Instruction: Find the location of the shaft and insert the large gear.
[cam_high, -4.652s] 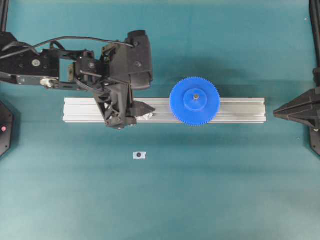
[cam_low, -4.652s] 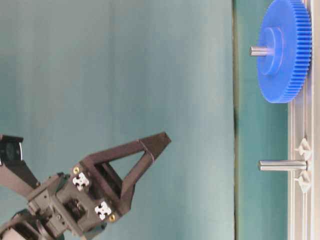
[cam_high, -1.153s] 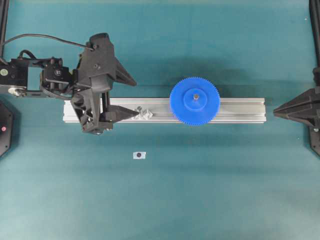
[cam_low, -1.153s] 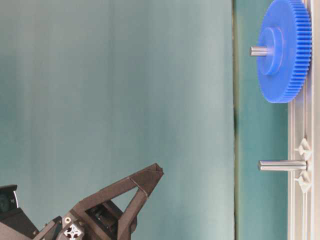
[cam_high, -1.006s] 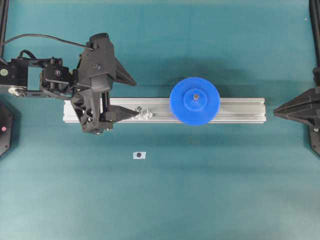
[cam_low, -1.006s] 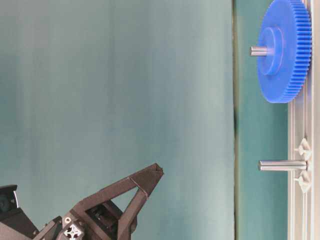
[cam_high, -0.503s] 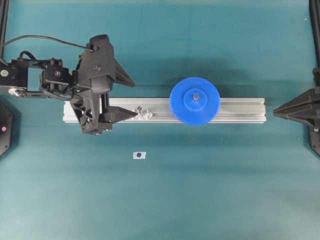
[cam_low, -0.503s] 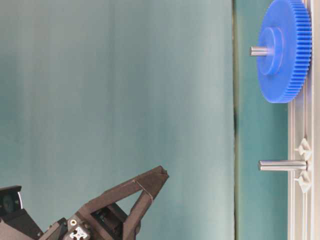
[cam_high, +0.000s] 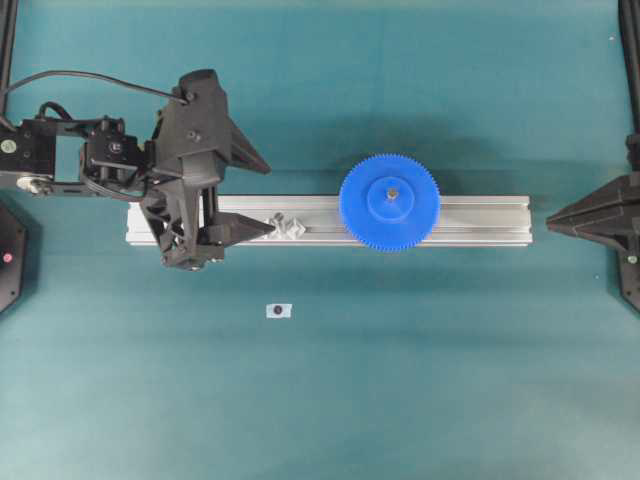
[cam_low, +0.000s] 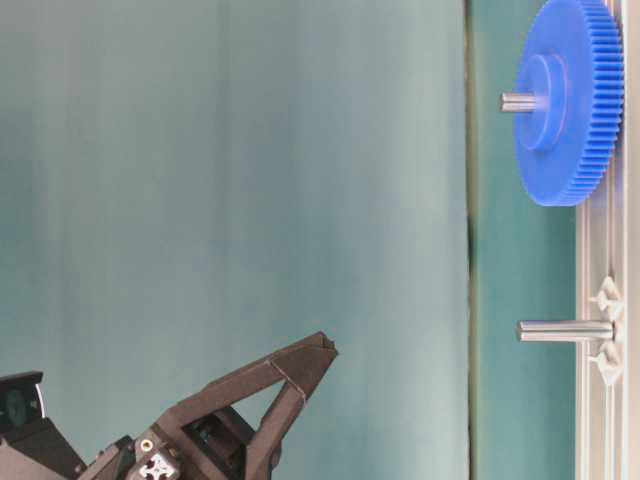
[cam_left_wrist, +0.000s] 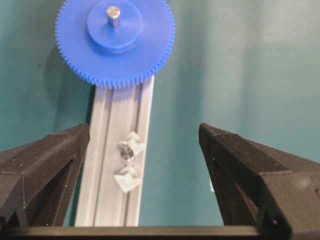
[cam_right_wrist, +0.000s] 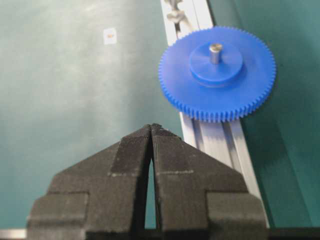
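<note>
With large gear (cam_high: 389, 202) seated on shaft (cam_left_wrist: 113, 11), my left gripper (cam_high: 258, 192) hangs wide open, empty; right gripper (cam_right_wrist: 151, 131) shut, empty. Retreat clear of rail (cam_high: 480, 221), no gear contact.

The teal table (cam_high: 420, 380) bears the aluminium rail (cam_high: 480, 221); a small white tag (cam_high: 279, 310) lies near it.

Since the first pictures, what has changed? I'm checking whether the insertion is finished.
The left end effector, open and empty, drew back leftward along the rail, uncovering the bare shaft. The large gear stayed seated on the other pin, and the right end effector stayed shut at the table's edge.
</note>
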